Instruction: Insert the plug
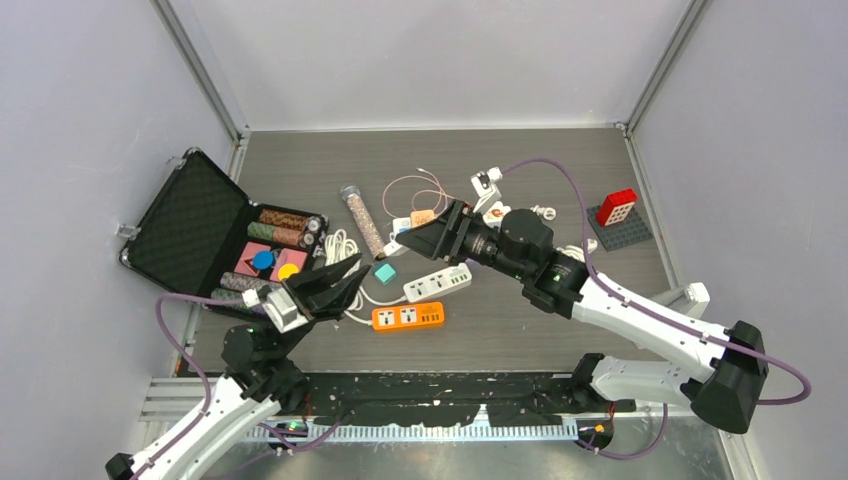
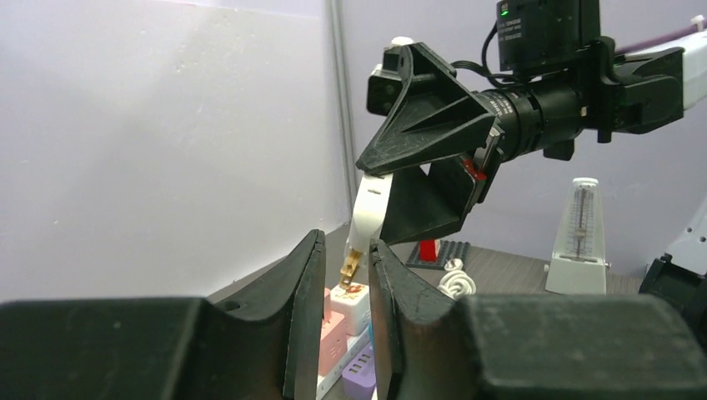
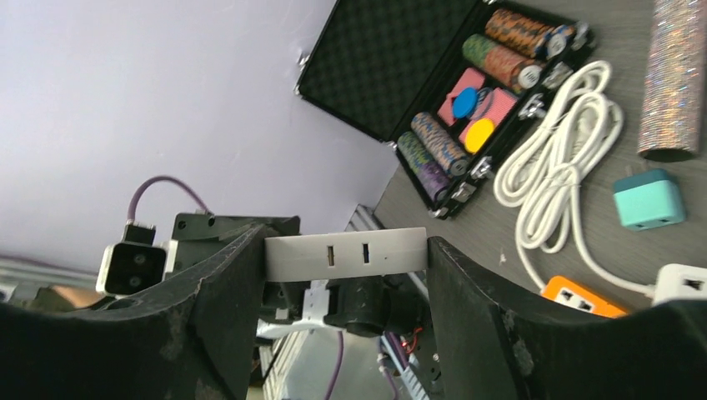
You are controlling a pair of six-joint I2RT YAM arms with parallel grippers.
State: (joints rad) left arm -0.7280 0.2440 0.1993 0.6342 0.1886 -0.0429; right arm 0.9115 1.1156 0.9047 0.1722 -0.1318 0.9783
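My right gripper [image 1: 405,241] is shut on a white plug [image 3: 346,253], its two fingers pressing on the plug's short ends. From the left wrist the plug [image 2: 369,207] hangs tilted, its brass prongs [image 2: 350,267] pointing down above a white cube socket [image 2: 351,305]. A white power strip [image 1: 437,283] and an orange power strip [image 1: 408,317] lie on the table just below that gripper. My left gripper [image 1: 335,281] hovers to the left of the strips, its jaws a narrow gap apart with nothing between them [image 2: 346,243].
An open black case [image 1: 185,215] with poker chips sits at the left. A coiled white cable [image 1: 342,246], a teal cube [image 1: 384,271] and a glitter tube [image 1: 361,220] lie near the strips. A red brick [image 1: 616,206] on a grey plate stands at the right.
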